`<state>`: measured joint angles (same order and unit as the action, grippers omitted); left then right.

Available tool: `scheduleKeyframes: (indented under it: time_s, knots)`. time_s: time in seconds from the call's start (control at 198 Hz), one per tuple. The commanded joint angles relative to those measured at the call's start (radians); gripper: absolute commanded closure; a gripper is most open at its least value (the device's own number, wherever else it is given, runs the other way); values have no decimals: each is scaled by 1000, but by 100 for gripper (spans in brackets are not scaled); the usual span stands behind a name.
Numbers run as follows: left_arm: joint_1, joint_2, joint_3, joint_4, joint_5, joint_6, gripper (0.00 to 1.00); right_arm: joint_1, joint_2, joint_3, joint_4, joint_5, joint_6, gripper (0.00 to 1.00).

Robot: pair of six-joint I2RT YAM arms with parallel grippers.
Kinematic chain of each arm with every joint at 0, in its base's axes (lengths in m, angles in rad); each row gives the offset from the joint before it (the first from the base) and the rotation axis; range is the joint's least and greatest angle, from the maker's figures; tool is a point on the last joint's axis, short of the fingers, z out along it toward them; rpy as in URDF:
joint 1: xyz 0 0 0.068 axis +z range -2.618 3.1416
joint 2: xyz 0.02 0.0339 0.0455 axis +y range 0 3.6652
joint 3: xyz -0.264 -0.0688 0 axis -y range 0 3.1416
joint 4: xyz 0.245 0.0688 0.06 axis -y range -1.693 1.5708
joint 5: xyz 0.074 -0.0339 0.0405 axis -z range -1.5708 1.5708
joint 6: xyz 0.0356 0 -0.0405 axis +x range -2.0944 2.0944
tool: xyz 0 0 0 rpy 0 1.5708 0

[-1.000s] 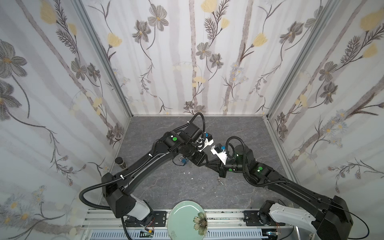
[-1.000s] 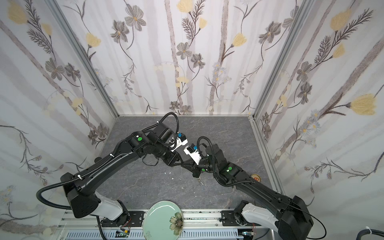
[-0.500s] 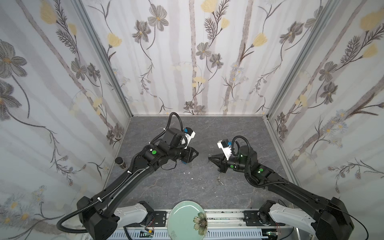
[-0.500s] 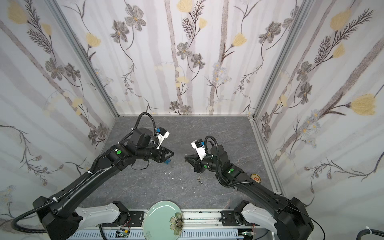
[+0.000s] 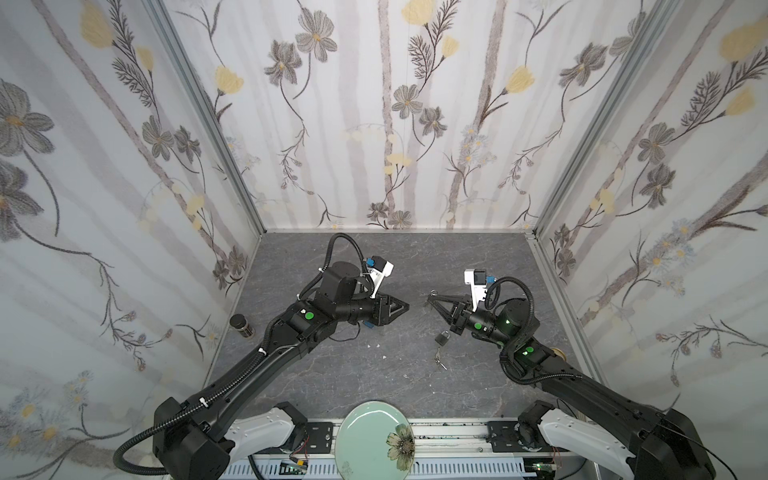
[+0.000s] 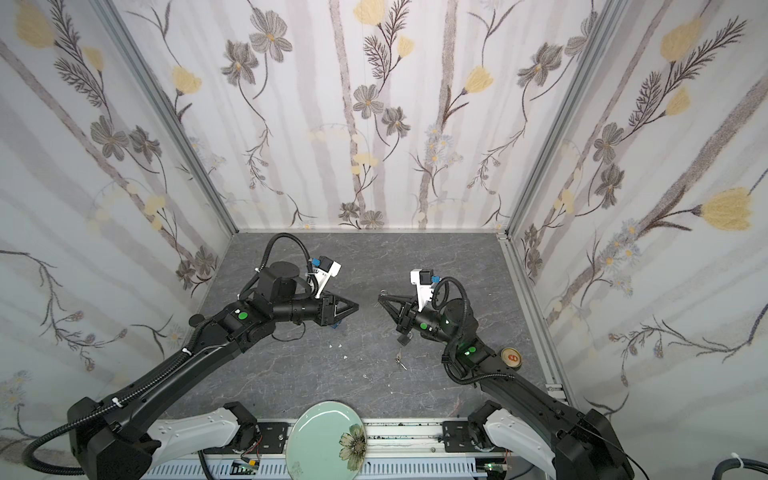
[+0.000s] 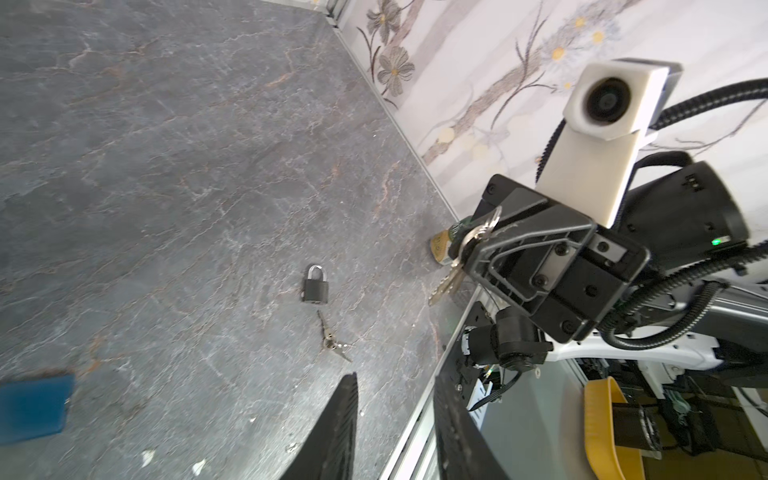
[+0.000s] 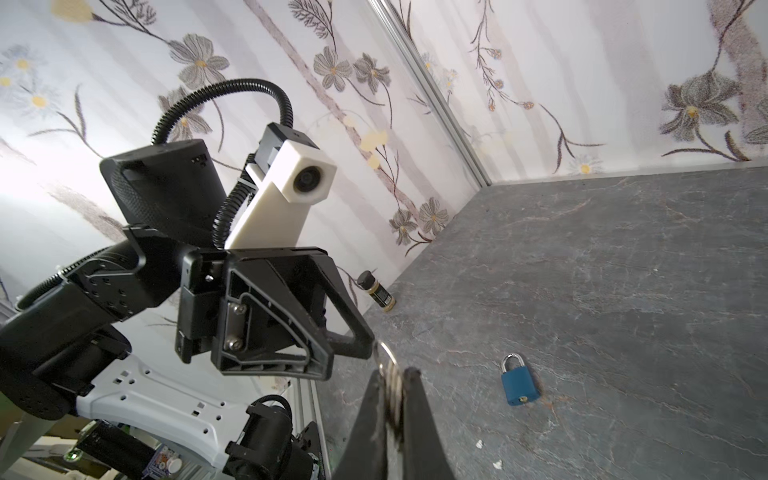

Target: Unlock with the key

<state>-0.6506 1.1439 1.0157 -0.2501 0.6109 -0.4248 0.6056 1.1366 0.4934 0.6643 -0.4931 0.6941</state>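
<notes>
Above the tabletop [image 5: 415, 266] the left gripper [image 5: 405, 307] hangs part-open and empty, while the right gripper [image 5: 432, 296] is clamped tight on a key ring [image 7: 478, 230]. The blue padlock [image 8: 519, 386] lies at the left gripper's 8 o'clock and the black padlock [image 7: 315, 286] at the right gripper's 5 o'clock, with spare keys [image 7: 332, 343] at the black padlock's 6 o'clock. The key seems fetched, so next a lock needs steadying and the key needs aligning with its keyhole.

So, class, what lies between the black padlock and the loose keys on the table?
Nothing: the left wrist view shows only a short bare strip of grey table between black padlock and loose keys.
</notes>
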Motion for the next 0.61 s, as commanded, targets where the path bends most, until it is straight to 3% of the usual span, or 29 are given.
scheduleKeyframes:
  time_s: [0.0, 0.323, 0.398, 0.6]
  knots:
    - [2, 1, -14, 155, 96, -61, 65, -2, -13, -13, 107, -22, 77, 100]
    - [-3, 12, -42, 270, 191, -126, 49, -7, -18, -24, 169, -49, 136, 100]
    - [-9, 15, -43, 287, 203, -135, 50, -8, -6, -24, 193, -59, 156, 100]
    - [-17, 26, -37, 301, 214, -141, 63, -7, 26, -14, 245, -86, 191, 100]
